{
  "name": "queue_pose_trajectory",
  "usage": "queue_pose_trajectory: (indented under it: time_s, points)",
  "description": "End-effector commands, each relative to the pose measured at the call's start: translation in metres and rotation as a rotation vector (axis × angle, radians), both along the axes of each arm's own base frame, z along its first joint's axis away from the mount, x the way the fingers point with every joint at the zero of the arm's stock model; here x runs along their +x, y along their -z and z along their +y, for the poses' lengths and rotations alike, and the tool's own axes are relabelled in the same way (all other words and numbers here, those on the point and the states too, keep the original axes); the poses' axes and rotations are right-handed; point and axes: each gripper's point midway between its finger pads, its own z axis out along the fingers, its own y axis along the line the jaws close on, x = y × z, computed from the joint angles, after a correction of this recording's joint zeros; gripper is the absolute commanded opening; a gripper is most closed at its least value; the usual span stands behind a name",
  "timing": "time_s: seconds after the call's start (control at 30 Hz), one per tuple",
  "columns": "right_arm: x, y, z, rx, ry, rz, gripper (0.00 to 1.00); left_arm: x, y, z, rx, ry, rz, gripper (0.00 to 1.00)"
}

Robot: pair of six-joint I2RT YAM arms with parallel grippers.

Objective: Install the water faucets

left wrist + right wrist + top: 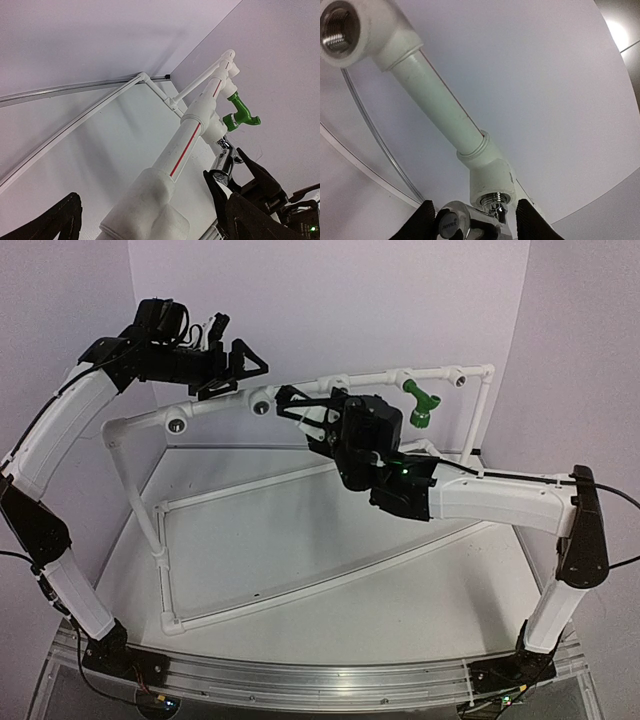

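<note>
Two faucets showing: green faucet (pixel 420 405) is sitting on the pipe frame (pixel 365 377), chrome faucet (pixel 470 227) is poking into a white fitting (pixel 490 175). Right gripper (pixel 477 220) is straddling it, can't tell if it's gripping. Left gripper (pixel 228 345) is hovering wide open, holding nothing.

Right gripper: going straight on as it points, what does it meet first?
Most likely the chrome faucet between its fingers, then the white pipe fitting right behind it; depth is unclear.
</note>
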Motion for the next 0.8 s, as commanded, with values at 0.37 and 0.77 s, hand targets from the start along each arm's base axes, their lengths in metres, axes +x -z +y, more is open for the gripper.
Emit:
queue_pose_trajectory:
  time_s: [0.37, 0.77]
  points:
    - [0.006, -0.056, -0.034, 0.525, -0.038, 0.168, 0.46, -0.009, 0.016, -0.002, 0.006, 0.025, 0.094, 1.0]
    - [0.018, -0.072, -0.057, 0.838, -0.143, 0.341, 0.41, -0.001, 0.018, -0.003, 0.007, 0.02, 0.108, 0.99]
